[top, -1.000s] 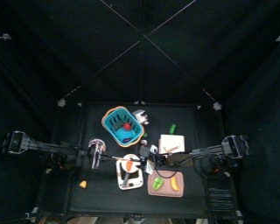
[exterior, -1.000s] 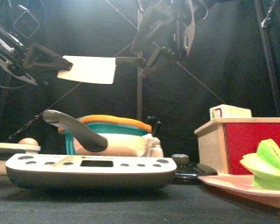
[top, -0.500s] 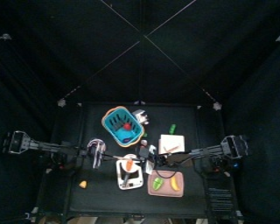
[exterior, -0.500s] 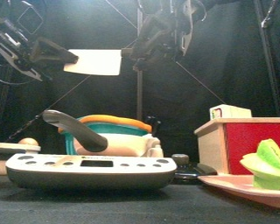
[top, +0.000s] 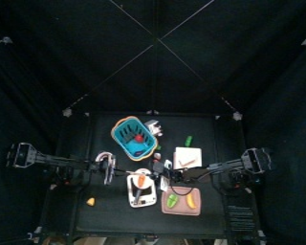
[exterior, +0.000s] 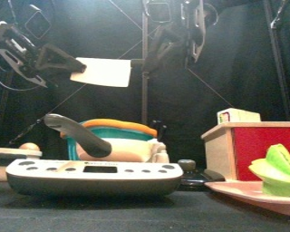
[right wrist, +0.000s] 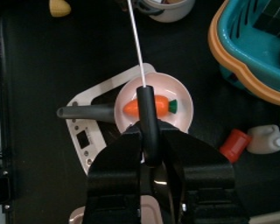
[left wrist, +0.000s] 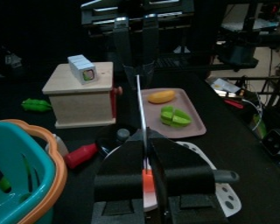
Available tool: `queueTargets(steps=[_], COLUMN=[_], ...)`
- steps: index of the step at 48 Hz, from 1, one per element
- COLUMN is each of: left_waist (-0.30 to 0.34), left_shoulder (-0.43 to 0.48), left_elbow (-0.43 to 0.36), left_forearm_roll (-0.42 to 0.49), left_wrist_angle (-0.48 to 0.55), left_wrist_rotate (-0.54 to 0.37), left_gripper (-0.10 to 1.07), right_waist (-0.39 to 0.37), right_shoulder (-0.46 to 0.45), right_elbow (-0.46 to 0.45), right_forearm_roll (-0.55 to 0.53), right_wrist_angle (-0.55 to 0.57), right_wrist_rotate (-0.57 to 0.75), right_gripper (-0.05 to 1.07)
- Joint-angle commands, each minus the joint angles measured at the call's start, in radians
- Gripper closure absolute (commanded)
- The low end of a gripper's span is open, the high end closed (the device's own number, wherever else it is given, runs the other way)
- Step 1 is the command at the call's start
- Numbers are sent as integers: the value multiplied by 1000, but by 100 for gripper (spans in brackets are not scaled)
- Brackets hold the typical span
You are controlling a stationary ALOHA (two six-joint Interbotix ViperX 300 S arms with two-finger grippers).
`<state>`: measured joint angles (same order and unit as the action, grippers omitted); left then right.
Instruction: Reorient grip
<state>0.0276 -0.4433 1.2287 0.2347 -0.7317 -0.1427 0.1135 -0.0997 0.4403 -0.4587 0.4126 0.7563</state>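
Note:
A toy cleaver with a white blade and black handle hangs in the air above the table between both arms. My left gripper (exterior: 61,65) is shut on its left end. In the left wrist view the blade (left wrist: 142,94) shows edge-on as a thin line rising from my left gripper (left wrist: 143,147). My right gripper (exterior: 145,56) meets the cleaver's right end. In the right wrist view the cleaver's black handle runs into my right gripper (right wrist: 143,131), whose jaws stand pressed against it on both sides.
Under the cleaver lie a white scale (exterior: 93,172) and a pan holding a carrot (right wrist: 154,103). A teal basket (exterior: 105,136) stands behind them. To the right are a wooden box with a red side (exterior: 250,145) and a pink tray (exterior: 238,190) of green pieces.
My right gripper's jaws have narrowed from wide open onto the cleaver's right end. The cleaver has shifted slightly to the right with the left gripper still on it.

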Motion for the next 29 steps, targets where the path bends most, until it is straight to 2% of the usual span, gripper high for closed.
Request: queueTargets(steps=[1,12,29], left_waist=[-2,-2,-3], left_shoulder=[26,97,117], left_elbow=[-31,-40,-21], left_forearm_roll=[2,3,2], left_wrist_angle=[-11,-11,11], left_wrist_rotate=[2,2,3], left_gripper=[62,62,62], right_waist=[0,0,0], right_shoulder=[-44,-57,-5], right_elbow=[-2,21,23], right_forearm_roll=[8,23,26], right_wrist_angle=[21,32,38], right_wrist_rotate=[3,3,3], right_gripper=[55,55,55])
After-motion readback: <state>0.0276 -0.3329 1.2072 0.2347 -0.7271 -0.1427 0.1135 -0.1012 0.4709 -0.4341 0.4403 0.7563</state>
